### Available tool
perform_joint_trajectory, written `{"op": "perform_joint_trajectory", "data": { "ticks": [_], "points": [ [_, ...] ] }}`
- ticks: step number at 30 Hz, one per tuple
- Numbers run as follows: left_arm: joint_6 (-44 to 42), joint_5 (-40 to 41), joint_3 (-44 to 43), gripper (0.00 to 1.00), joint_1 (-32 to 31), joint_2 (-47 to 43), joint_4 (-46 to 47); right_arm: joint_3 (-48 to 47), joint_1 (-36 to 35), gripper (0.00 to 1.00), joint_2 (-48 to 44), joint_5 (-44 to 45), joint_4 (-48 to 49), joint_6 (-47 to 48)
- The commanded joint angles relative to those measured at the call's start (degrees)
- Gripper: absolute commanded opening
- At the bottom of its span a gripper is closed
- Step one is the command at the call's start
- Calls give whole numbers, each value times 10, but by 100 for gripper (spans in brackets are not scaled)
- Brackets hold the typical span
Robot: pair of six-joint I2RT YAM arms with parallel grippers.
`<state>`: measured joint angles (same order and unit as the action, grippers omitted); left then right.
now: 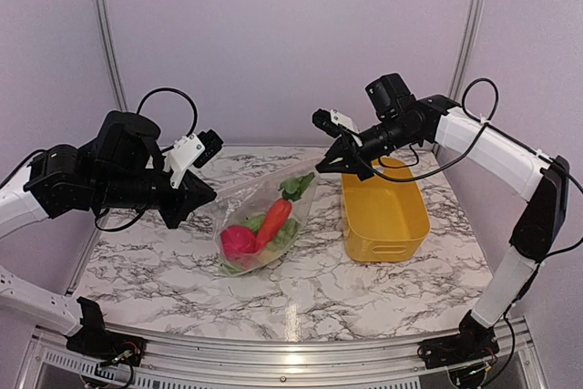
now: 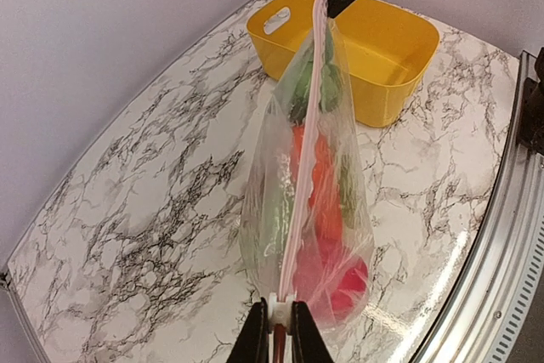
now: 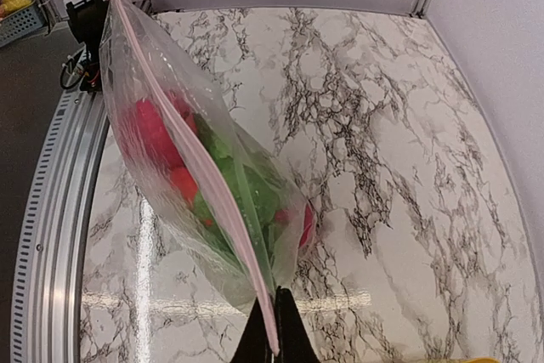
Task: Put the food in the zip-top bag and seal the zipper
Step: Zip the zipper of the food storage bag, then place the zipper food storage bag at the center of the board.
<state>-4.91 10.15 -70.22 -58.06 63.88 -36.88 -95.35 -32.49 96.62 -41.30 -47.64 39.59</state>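
Observation:
The clear zip-top bag [image 1: 264,220] hangs stretched between my two grippers above the marble table. It holds the toy food [image 1: 258,230]: red, orange and green pieces, also seen in the left wrist view [image 2: 327,210] and the right wrist view [image 3: 153,138]. The pale pink zipper [image 2: 304,155] runs taut along the bag's mouth, also in the right wrist view [image 3: 195,176]. My left gripper [image 1: 202,196] is shut on the white slider at the zipper's left end [image 2: 281,316]. My right gripper [image 1: 330,163] is shut on the zipper's right end [image 3: 274,329].
A yellow plastic basket [image 1: 401,225] stands on the table to the right of the bag, below my right arm; it also shows in the left wrist view [image 2: 399,74]. A metal rail [image 1: 291,353] edges the table's near side.

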Motion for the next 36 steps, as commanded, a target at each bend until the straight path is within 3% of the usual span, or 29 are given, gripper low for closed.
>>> {"op": "perform_joint_trajectory", "data": {
  "ticks": [1, 17, 21, 30, 36],
  "points": [
    [17, 22, 12, 1, 2, -11, -46, -7, 19, 0, -9, 22, -10, 5],
    [6, 40, 23, 1, 14, -11, -18, -15, 19, 0, -5, 25, -10, 4],
    [-13, 30, 22, 0, 45, 3, 8, -34, 20, 0, 10, 21, -6, 1],
    [-125, -40, -58, 0, 164, 80, 64, -218, 19, 0, 129, 48, 11, 11],
    [-167, -33, -91, 0, 180, 105, 77, -283, 16, 0, 162, 42, 31, -7]
  ]
}}
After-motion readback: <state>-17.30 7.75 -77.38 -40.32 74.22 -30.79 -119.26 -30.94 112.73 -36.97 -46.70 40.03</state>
